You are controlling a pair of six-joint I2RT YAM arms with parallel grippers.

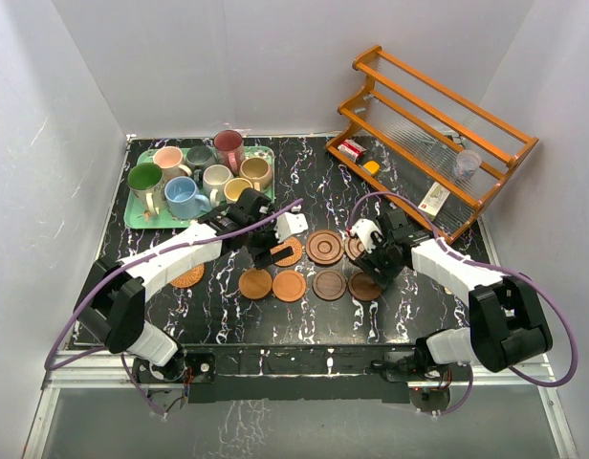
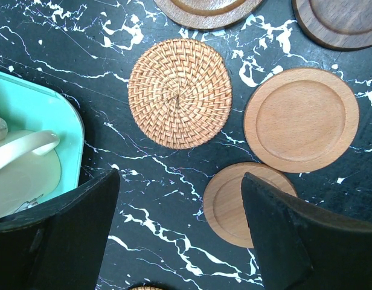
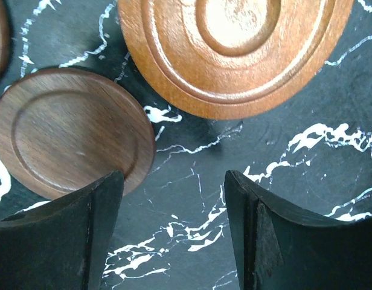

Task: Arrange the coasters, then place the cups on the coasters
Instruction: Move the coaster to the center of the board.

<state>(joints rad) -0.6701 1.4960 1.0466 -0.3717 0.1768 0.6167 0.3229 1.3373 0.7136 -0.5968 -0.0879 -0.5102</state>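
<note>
Hovering to the right of the mint tray (image 1: 140, 221), the left pincer (image 2: 180, 181) and the right pincer (image 3: 174, 178) are both released, holding nothing, above the coasters (image 1: 290, 285).

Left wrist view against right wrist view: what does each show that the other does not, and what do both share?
Only the left wrist view: a woven coaster, two light wood coasters, and a corner of the mint tray with a cream mug. Only the right wrist view: the grooved centre of a reddish-brown coaster. Both: the black marbled table, dark brown coasters, the same ones or not I cannot tell, and an open hand holding nothing: the left hand there, the right hand here.
</note>
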